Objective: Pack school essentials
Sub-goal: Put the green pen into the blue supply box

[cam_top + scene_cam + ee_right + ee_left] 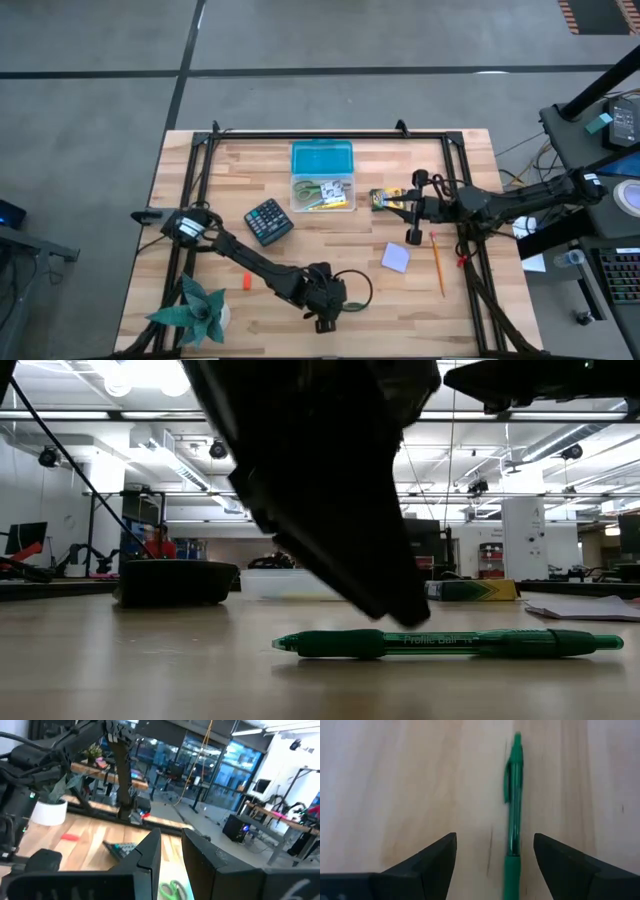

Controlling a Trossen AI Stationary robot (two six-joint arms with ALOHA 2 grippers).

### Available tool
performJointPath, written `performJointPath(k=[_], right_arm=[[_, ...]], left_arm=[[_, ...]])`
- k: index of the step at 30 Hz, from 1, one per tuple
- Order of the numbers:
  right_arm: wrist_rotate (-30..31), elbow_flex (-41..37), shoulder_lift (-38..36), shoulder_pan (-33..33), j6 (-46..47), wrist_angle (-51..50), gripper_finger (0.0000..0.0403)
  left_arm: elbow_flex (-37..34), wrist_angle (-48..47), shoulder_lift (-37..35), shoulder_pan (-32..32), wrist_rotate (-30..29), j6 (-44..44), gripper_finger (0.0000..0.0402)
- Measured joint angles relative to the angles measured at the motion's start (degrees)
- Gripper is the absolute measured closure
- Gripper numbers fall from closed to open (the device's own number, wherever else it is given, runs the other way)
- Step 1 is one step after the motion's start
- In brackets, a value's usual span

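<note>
A green pen (514, 805) lies flat on the wood table near its front edge, also seen in the low view (450, 643). My left gripper (495, 840) hangs open just above the pen, slanting down, one finger on each side of it and touching nothing; in the high view it (325, 315) hides part of the pen. My right gripper (171, 837) is held level above the table's right side (403, 203), next to the crayon pack (384, 198). Its fingers stand a narrow gap apart with nothing between them.
A clear box with a teal lid (322, 160) at the far middle holds scissors and small pieces. Lying loose are a calculator (268, 220), an orange eraser (246, 282), a lavender note pad (396, 258) and a pencil (437, 265). A green plant (195, 310) stands near left.
</note>
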Motion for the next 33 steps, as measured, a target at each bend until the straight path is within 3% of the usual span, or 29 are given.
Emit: performJointPath(k=[23, 27, 33], right_arm=[[-0.11, -0.04, -0.37, 0.00, 1.72, -3.90, 0.0335], [-0.11, -0.04, -0.43, 0.00, 2.48, -3.84, 0.0335], [-0.11, -0.04, -0.83, 0.00, 2.81, -3.84, 0.0335]], left_arm=[[-0.22, 2.67, 3.18, -1.47, -8.93, 3.21, 0.0160], [-0.34, 2.67, 3.18, -1.41, -9.08, 4.42, 0.0196], [-0.39, 2.39, 3.18, -1.38, -9.10, 4.60, 0.0291]])
